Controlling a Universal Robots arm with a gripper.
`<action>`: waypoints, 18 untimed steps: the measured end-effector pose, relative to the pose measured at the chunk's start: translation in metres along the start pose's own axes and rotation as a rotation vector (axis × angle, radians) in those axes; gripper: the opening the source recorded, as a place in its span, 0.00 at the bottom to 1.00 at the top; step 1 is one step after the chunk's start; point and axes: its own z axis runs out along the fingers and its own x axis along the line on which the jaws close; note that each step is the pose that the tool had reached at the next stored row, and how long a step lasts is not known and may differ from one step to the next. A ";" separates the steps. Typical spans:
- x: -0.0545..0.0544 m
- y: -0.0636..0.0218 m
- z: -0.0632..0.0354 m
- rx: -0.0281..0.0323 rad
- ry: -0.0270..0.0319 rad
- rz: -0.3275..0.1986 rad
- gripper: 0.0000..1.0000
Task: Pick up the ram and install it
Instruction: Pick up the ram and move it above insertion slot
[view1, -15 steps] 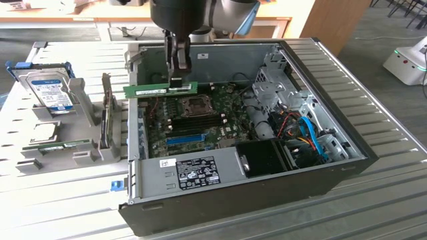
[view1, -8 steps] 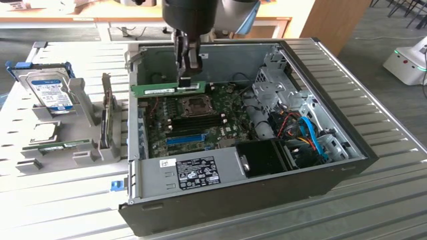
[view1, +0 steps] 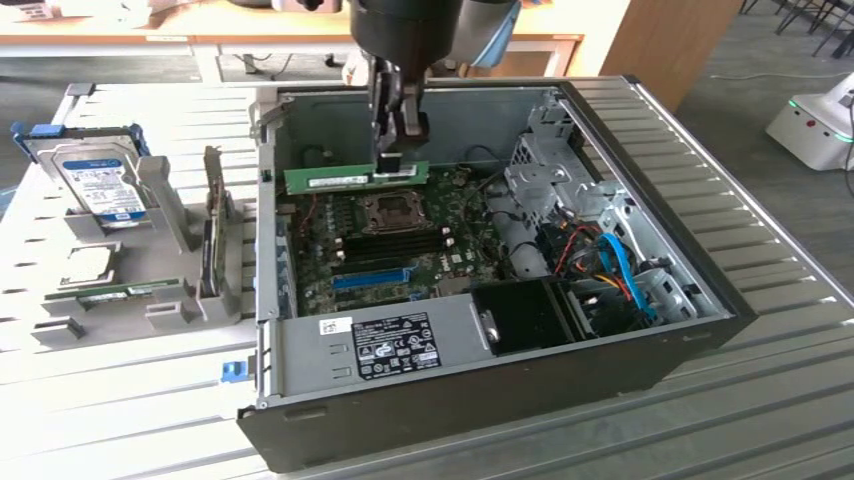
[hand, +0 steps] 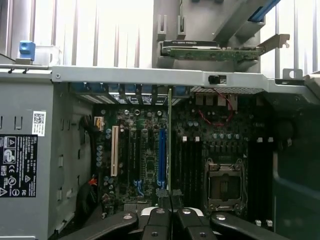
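One open computer case (view1: 641, 330) takes up most of the exterior view, lying on the slatted metal bench (view1: 787, 400) with its green motherboard (view1: 461, 250) bared. At the exterior view's left, a grey holder (view1: 167, 215) carries a silver hard drive (view1: 100, 180). My claw (view1: 396, 167) hangs in the upper middle of that view, clamped on the top edge of the ram (view1: 334, 180). The ram is held level and clear of the board, just beyond the processor socket (view1: 396, 208). I judge the pickup done and the install in hand but not yet made. Seating calls for the stick's lower edge set square over one of the dark memory slots (view1: 390, 243), which run roughly parallel to it. The black-and-white sticker (view1: 394, 345) on the grey cover, the drive's blue label and the ram's pale label all carry print too small to read.
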 end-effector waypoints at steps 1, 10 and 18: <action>0.000 -0.0022 -0.0001 -0.0002 0.0000 0.000 0.12; 0.000 -0.0237 -0.0012 -0.0015 0.0000 -0.001 0.12; 0.000 -0.0402 -0.0020 -0.0024 0.0000 -0.001 0.12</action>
